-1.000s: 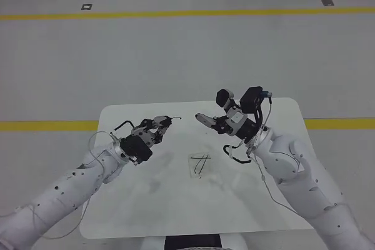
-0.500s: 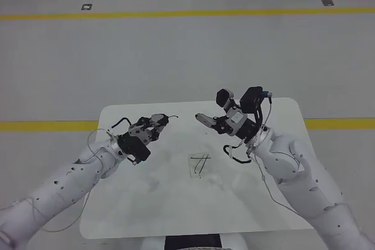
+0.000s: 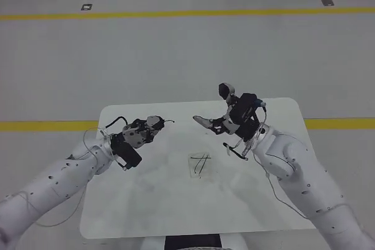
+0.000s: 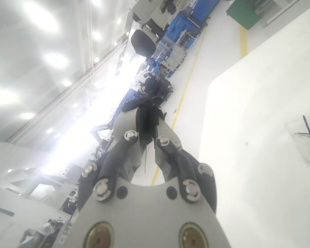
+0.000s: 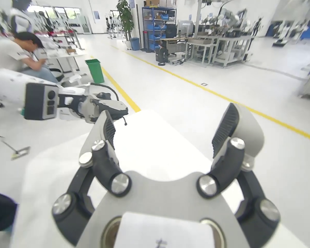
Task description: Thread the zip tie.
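The thin black zip tie is pinched in the left gripper, whose 2 fingers are closed tight on it. In the left wrist view a fine strand of the tie runs back between the fingers toward the palm. In the top view a short curved end pokes out past the fingertips, pointing toward the other arm. The tie is held in the air, off the surface, over the far left part of the white round-cornered desk.

The right gripper sits over the far middle of the desk, facing the left one with a clear gap between them. Its 2 fingers, lined with ribbed black pads, are spread wide and hold nothing. In the right wrist view the left gripper shows beyond the spread fingers, with the tie's tip curling down from it.

Nearer the robot, about mid-desk, a clear plastic bag lies flat, with a few more black ties crossed over one another at it. Whether they lie inside it or on top cannot be told. The bag is well apart from both grippers.

A yellow floor line runs across the pale floor, passing behind the desk.
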### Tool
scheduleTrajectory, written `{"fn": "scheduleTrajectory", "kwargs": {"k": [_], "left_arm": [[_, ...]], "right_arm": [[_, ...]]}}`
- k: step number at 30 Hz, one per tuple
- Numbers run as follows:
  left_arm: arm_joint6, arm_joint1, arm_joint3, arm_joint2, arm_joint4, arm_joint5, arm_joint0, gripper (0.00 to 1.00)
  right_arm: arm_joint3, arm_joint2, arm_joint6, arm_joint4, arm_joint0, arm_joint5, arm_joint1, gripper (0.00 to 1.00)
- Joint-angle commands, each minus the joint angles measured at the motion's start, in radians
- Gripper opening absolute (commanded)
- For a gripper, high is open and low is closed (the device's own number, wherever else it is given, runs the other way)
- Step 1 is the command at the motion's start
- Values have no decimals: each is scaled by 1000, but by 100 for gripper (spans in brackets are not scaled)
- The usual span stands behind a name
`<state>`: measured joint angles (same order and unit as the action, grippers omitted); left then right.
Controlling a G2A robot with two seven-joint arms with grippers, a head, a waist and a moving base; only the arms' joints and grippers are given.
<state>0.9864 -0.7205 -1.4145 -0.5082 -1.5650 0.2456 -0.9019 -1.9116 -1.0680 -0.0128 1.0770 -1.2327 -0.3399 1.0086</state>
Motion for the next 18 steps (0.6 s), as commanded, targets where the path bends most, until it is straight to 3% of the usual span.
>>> {"fn": "scheduleTrajectory", "kwargs": {"k": [1,4,7,18], "left_arm": [[15,0,-3,-15,33,-19,-12,0],[46,1,1,-37,65,-39,-28,0],[63,1,1,-54,70,-57,-42,0],[66,1,-2,-66,46,-57,-48,0]], "right_arm": [[30,29,124,160,17,0,-13,100],[75,87,259,378,49,0,-40,100],[112,119,346,493,79,0,-67,100],[115,146,354,493,90,0,-79,100]]}}
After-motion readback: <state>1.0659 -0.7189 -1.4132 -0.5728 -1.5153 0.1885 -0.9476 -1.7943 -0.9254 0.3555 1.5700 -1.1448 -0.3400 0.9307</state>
